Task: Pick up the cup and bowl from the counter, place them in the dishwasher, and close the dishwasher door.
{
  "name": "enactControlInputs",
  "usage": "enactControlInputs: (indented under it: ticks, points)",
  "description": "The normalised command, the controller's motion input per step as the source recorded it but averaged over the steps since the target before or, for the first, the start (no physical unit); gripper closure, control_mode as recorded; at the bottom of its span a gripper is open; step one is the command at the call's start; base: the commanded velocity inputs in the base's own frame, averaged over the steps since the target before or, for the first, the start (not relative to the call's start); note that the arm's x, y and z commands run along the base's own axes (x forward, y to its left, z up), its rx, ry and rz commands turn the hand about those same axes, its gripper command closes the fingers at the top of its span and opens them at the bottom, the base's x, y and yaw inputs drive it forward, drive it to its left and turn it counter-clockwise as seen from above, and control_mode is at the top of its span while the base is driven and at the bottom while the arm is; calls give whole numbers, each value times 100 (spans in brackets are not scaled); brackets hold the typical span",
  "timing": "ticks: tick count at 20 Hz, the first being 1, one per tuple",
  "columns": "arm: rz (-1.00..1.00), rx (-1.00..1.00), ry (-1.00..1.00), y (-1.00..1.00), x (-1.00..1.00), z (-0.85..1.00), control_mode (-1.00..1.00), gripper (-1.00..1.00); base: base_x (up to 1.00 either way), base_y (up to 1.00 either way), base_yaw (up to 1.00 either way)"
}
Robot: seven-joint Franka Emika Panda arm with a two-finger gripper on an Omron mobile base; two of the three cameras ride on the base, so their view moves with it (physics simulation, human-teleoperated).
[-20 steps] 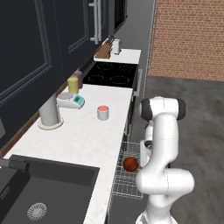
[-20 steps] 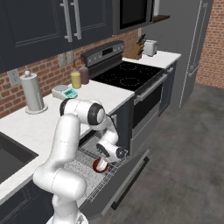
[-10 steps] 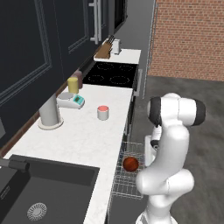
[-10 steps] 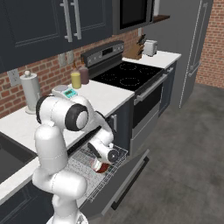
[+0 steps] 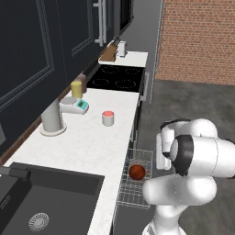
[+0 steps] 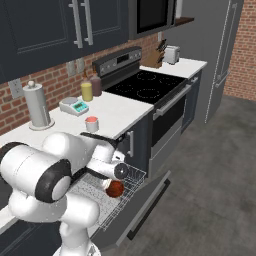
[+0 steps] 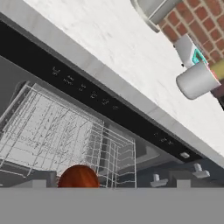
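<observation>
Bowl point(image 5: 137, 172), glossy red-brown, round, sits in silver wire rack point(image 5: 133, 195); pincer released, holding nothing.

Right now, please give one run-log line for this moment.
bowl: in dishwasher rack | cup: on counter | dishwasher door: open | tool: open, empty

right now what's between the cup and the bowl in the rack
In the left base view, bare white counter runs from the cup to its edge, then the wire rack holding the bowl. Nothing else stands between them.
</observation>
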Motion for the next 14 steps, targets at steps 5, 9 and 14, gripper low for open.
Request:
enactControlInputs:
  ticks: [5,9,14]
  points:
    - [0,0,9,-28,-23,96,-100,-100,0,0,0]
    - [-2,0,18,-30,-30,73,-100,-100,0,0,0]
    - [-7,0,21,-15,-19,60,-100,-100,0,0,0]
